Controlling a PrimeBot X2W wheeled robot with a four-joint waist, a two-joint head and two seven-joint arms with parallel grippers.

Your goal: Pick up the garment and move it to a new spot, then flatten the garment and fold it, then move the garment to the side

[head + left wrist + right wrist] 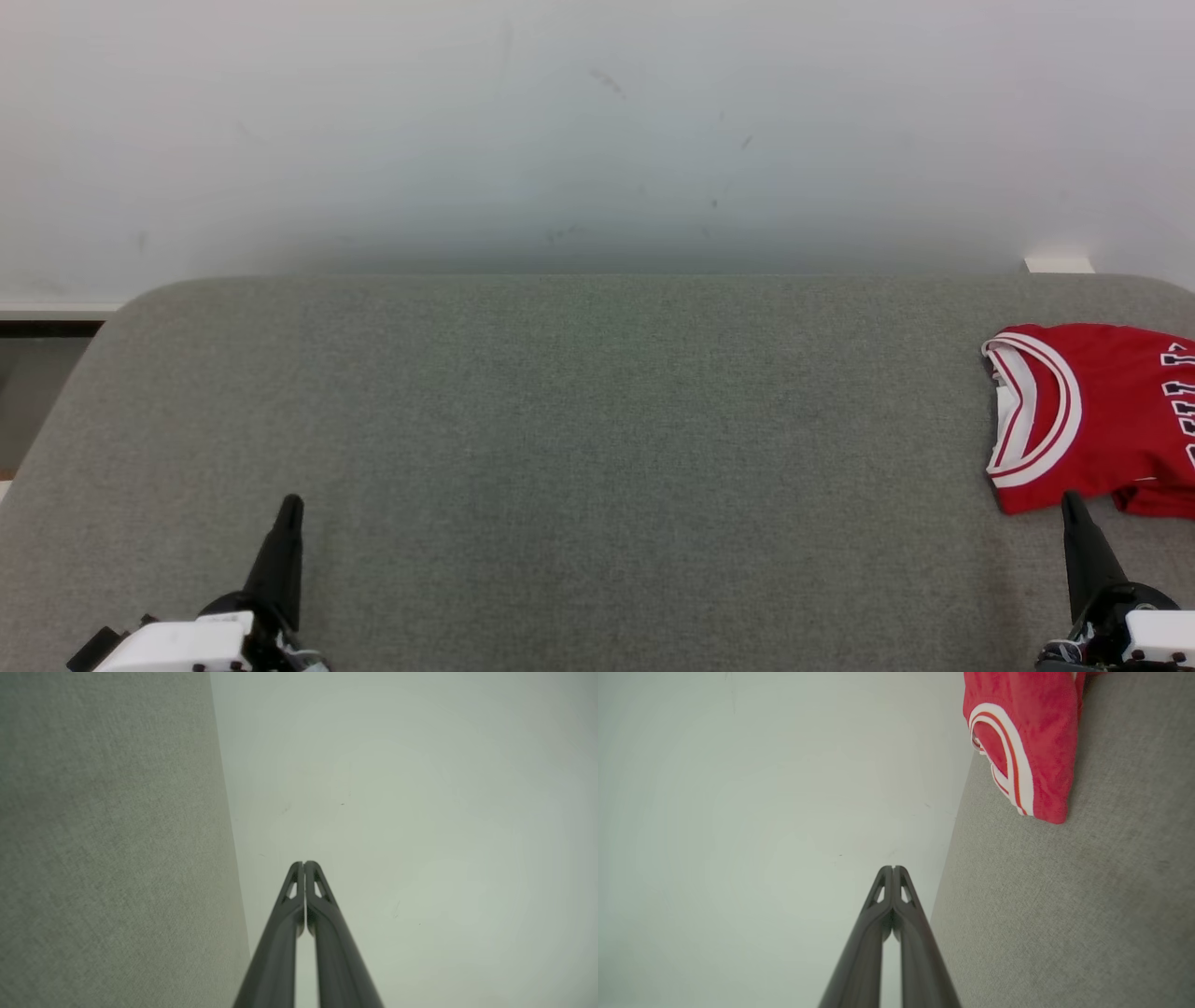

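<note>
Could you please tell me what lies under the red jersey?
The red jersey lies on the grey fabric surface. Anything beneath its folded layers is covered from view.

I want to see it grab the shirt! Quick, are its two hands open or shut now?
Left gripper: shut, fingers together, holding nothing.
Right gripper: shut, holding nothing; the red jersey lies apart from it.
</note>
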